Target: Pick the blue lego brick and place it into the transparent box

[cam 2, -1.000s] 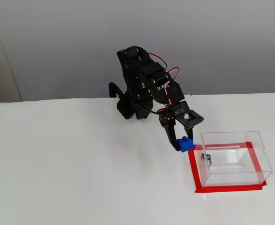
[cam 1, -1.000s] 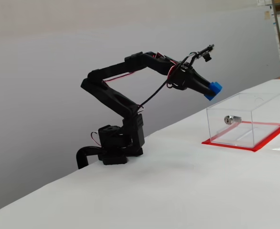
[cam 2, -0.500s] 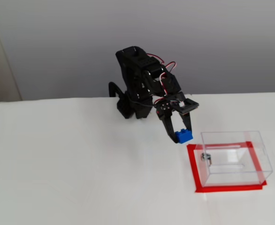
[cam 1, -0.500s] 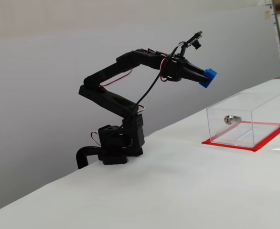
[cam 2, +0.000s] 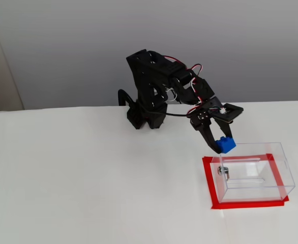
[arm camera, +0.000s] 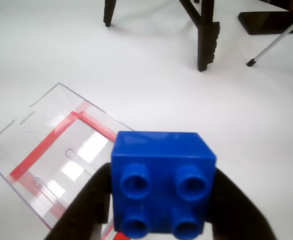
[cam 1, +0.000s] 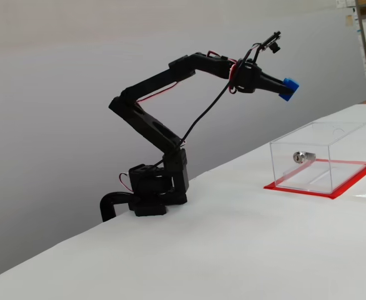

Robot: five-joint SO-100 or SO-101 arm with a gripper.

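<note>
The tool (cam 1: 284,87) is clamped on the blue lego brick (cam 1: 288,87), its two black fingers (arm camera: 84,207) pressed against the brick's opposite sides in the wrist view, studs facing the camera. In a fixed view from the side, the arm (cam 1: 152,119) stretches out high above the white bench (cam 1: 233,250), and the brick hangs in the air at about 11 o'clock from the transparent box (cam 1: 320,156), well clear of its rim. In a fixed view from above, the brick (cam 2: 225,145) appears at the box's (cam 2: 253,170) 10 o'clock corner. The box sits on its red base (cam 2: 245,205), and a small silver cylinder (cam 1: 301,156) shows at its near wall.
</note>
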